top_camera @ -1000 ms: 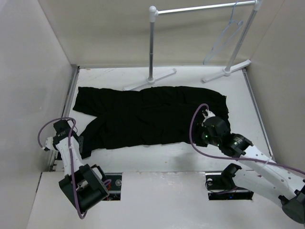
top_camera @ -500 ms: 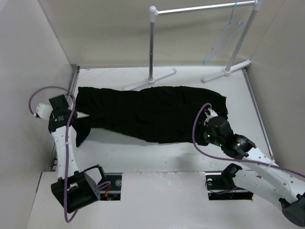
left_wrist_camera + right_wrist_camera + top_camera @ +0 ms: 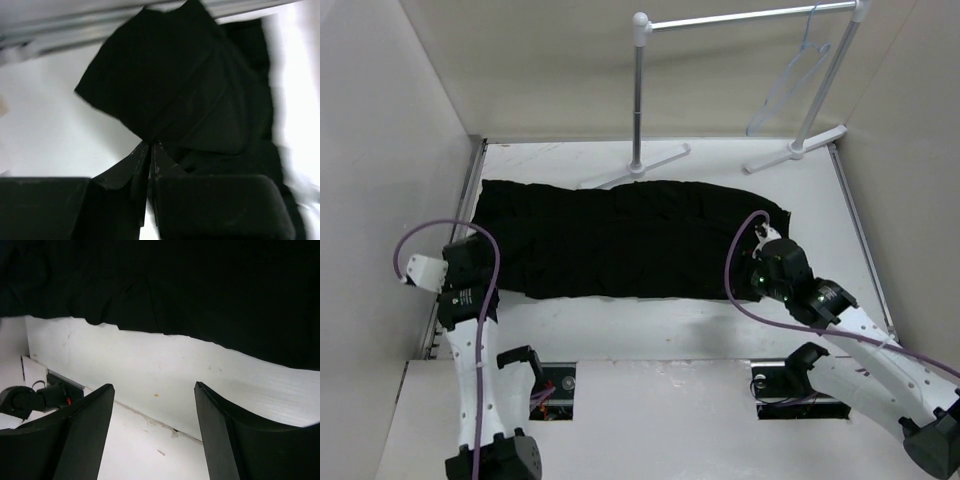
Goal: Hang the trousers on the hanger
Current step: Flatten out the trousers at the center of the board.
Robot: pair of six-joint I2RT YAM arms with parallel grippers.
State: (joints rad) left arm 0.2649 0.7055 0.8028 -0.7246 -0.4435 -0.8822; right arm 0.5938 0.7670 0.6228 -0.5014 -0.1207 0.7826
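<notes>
- The left gripper (image 3: 150, 150) has its jaws pressed together on a fold of the trousers (image 3: 170, 90). It pinches the cloth's left end, so that end can be lifted or dragged.
- The right gripper (image 3: 153, 386) has its jaws spread and holds nothing. It is poised over bare table (image 3: 165, 365) just beside the cloth's near edge, probably lining up a 2nd grasp.
- The trousers lie flat across the table between the 2 arms, seemingly laid leg on leg as 1 long band, a shape that suits draping over a bar.
- The hanger (image 3: 788, 82) hangs from the rack (image 3: 740, 18) at the far right corner, well apart from the cloth. Draping is not yet begun.
</notes>
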